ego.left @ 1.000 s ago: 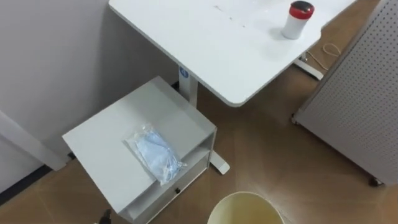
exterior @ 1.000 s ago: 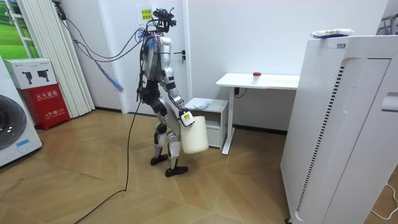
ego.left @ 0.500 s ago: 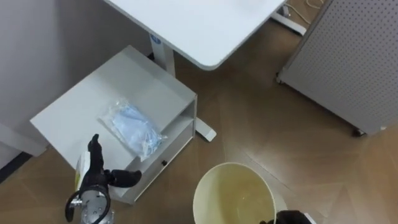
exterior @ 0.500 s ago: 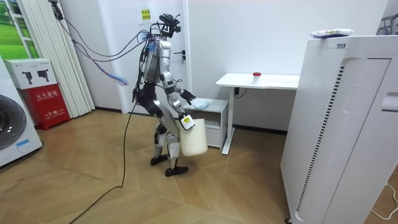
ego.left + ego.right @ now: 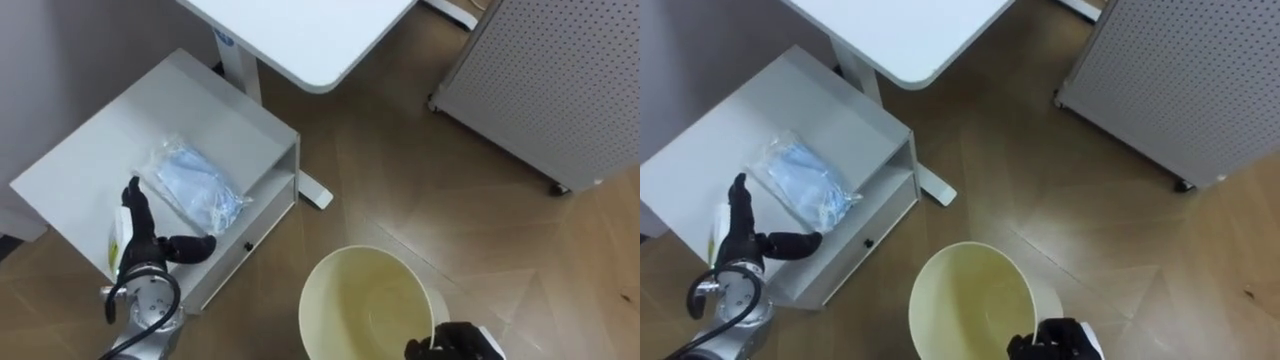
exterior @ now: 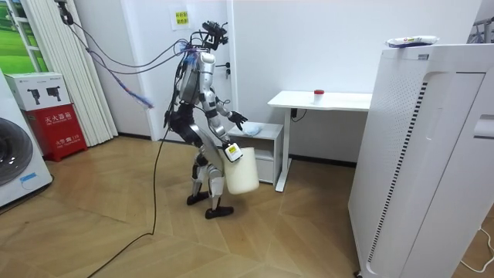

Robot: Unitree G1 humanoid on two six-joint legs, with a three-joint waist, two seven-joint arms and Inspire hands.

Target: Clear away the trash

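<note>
white desk [image 5: 300, 40]; low cabinet [image 5: 90, 165] beside it; perforated panel [image 5: 560, 80]; wooden floor [image 5: 400, 190]

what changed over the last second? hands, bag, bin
The left hand has come up, open, toward the cabinet and is now at its front edge, just short of the bag. Nothing was grasped or let go. The eye views shifted, which is the head camera's own move. The bag lies where it was on the cabinet, and the right hand still holds the bin by its rim.

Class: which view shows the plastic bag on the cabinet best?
Left eye view: the bag shows clearly from above. The right eye view shows much the same; the room view, a small distant patch.
</note>
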